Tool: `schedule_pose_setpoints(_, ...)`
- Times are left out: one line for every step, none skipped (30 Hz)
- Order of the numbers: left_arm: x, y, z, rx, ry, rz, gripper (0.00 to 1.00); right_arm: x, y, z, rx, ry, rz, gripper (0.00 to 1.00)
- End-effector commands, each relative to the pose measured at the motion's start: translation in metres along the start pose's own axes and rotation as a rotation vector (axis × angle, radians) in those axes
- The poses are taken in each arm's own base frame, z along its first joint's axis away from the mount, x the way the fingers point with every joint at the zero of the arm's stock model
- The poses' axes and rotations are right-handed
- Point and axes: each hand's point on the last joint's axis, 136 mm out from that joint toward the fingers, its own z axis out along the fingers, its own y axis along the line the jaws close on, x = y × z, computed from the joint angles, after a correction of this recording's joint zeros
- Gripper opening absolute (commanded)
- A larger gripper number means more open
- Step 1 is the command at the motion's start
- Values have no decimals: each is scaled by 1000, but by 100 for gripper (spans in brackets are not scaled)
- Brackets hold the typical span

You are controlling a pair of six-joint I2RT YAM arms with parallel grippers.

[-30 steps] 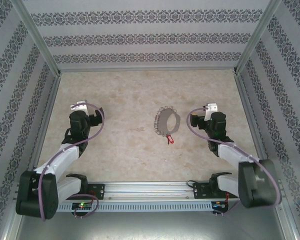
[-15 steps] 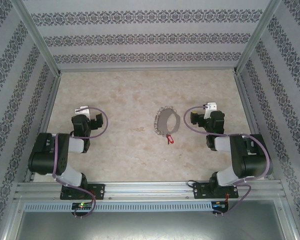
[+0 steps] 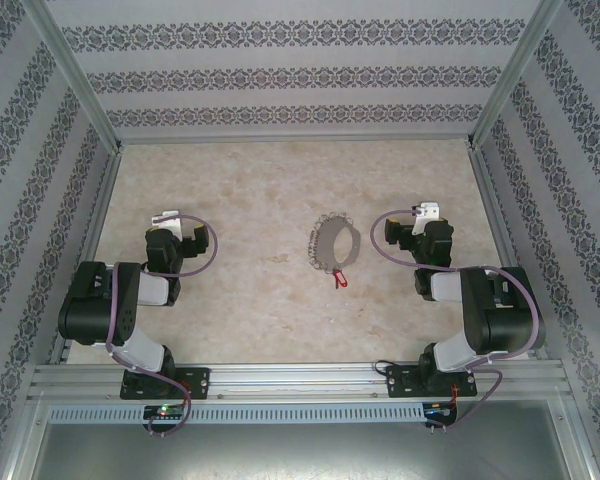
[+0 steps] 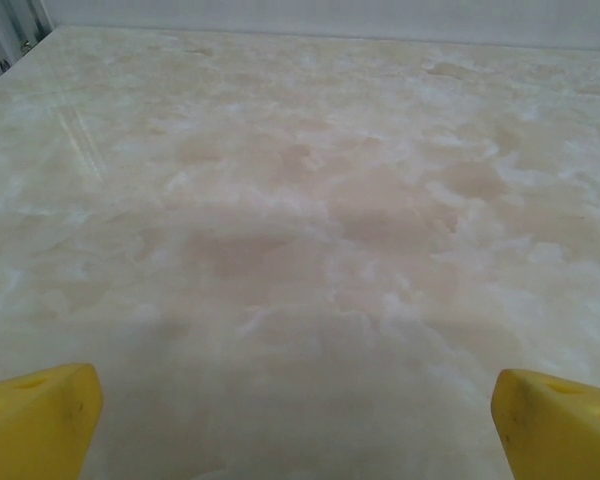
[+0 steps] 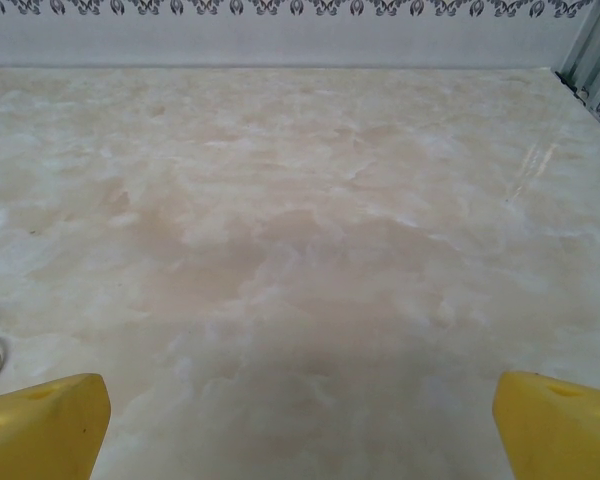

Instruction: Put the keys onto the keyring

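Left pincer (image 4: 300, 420): two blunt yellow plastic fingers (image 4: 40, 415), matte, wedge-shaped, set wide apart with nothing between them, low over bare counter. Right pincer (image 5: 300, 425): same make, yellow fingers (image 5: 555, 420) likewise spread wide and holding nothing. Counter (image 3: 250, 200): flat, smooth, faintly glossy, marbled in cream and beige. Keyring (image 3: 332, 243): thin grey metal loop, oval, its rim fringed along the left side and top with small silvery pieces; it lies flat on the counter between the two pincers, nearer the right one, apart from both. Key (image 3: 341, 279): small, bright red plastic head, lying at the near end of the ring; the blade is too small to make out, and I cannot tell whether it is threaded on the loop or only touching it. Arms: black joints, pale grey links, purple cable looped at each wrist. Surround: walls papered in grey ornamental bands, aluminium frame rails.
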Motion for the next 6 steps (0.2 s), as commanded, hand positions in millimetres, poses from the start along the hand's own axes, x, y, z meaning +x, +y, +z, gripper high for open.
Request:
schedule_pose_setpoints(-15,-1,0,11,-59,6,100,-14,3,2,-5,-45,6,98)
schedule_pose_setpoints(-15,-1,0,12,-59,7,100,-14,3,2,-4,-45,6,98)
schedule_pose_setpoints(-15,-1,0,11,-59,7,100,-14,3,2,-5,-44,6,98)
schedule_pose_setpoints(-15,-1,0,11,-59,7,100,-14,3,2,-4,-44,6,98)
schedule_pose_setpoints(-15,-1,0,12,-58,7,100,-15,3,2,-5,-47,6,98)
schedule_pose_setpoints(-15,-1,0,11,-58,6,100,-15,4,1,-5,-49,4,98)
